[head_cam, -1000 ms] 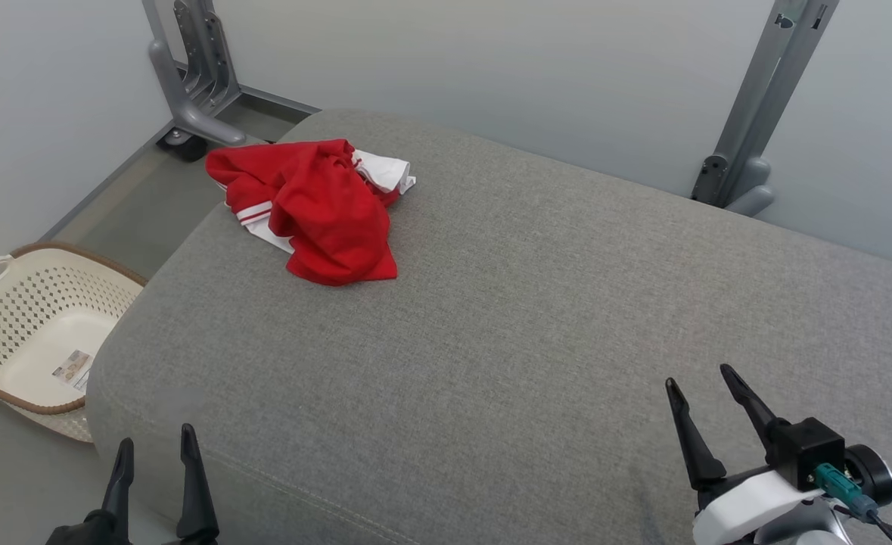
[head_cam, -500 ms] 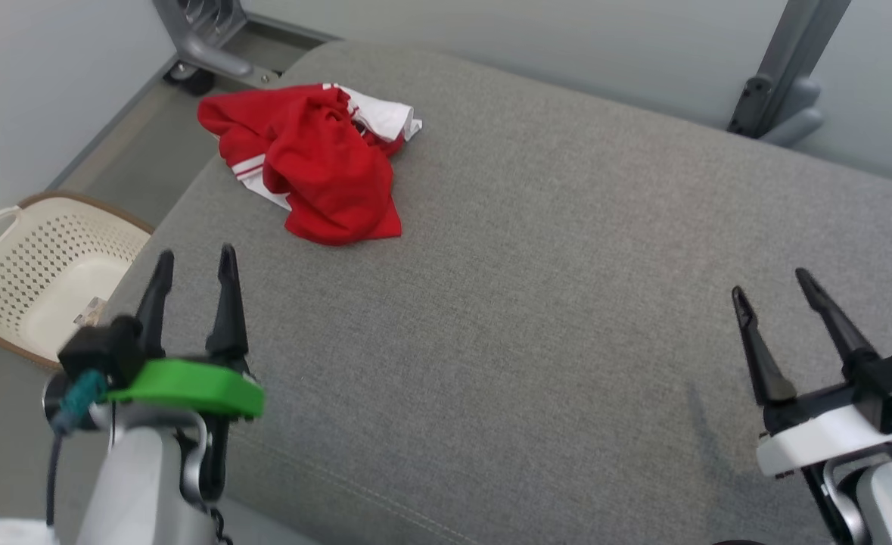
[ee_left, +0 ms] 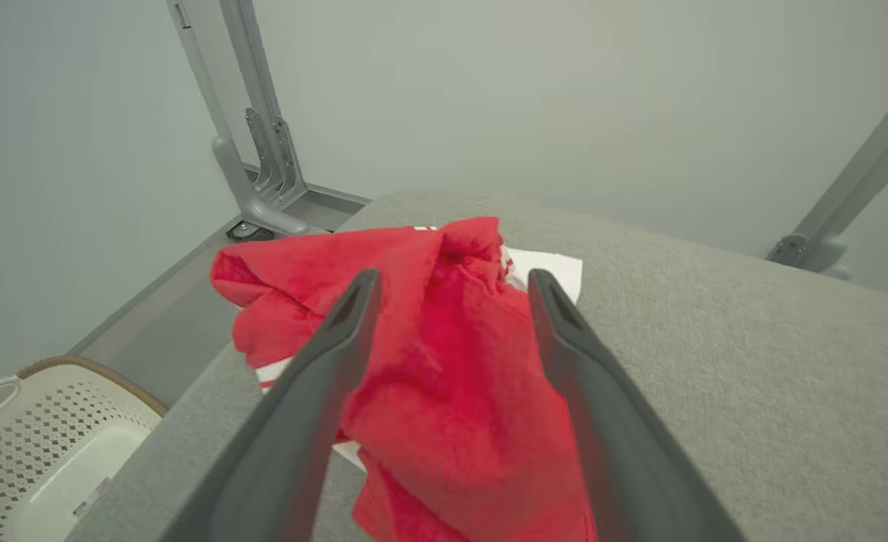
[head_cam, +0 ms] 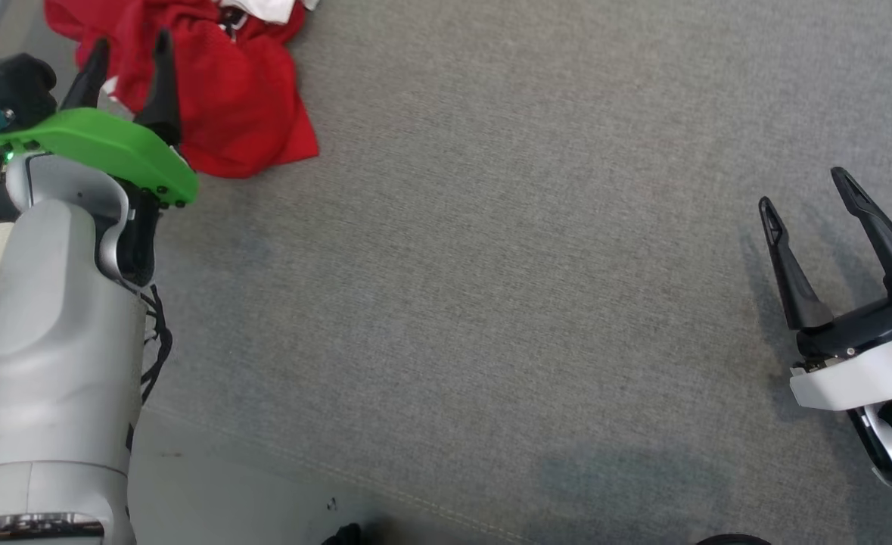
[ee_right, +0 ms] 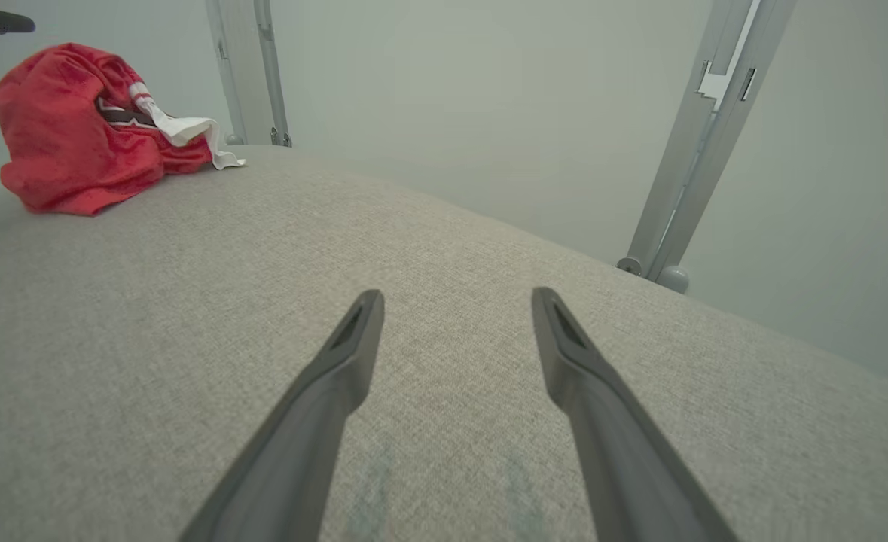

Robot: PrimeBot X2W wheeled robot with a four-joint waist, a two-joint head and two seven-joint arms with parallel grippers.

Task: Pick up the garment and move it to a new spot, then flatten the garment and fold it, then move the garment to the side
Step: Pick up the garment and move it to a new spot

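The garment (head_cam: 226, 98) is a crumpled red piece with white trim, lying at the far left of the grey cushion (head_cam: 491, 265). It lies bunched in the left wrist view (ee_left: 444, 376) and far off to the left in the right wrist view (ee_right: 74, 150). My left gripper (head_cam: 129, 47) hangs open over the garment's near left part, its fingers apart with nothing between them. My right gripper (head_cam: 805, 189) stands open above the bare cushion at the right, far from the garment.
A cream perforated laundry basket (ee_left: 29, 452) sits on the floor left of the cushion. Grey metal frame posts (ee_left: 255, 150) stand behind it, another post (ee_right: 700, 143) at the back right. The cushion's front seam (head_cam: 385, 492) runs along the bottom.
The head camera has tipped down and closer. My left arm has reached forward until its open fingers are over the garment. The right gripper has advanced a little above the cushion.
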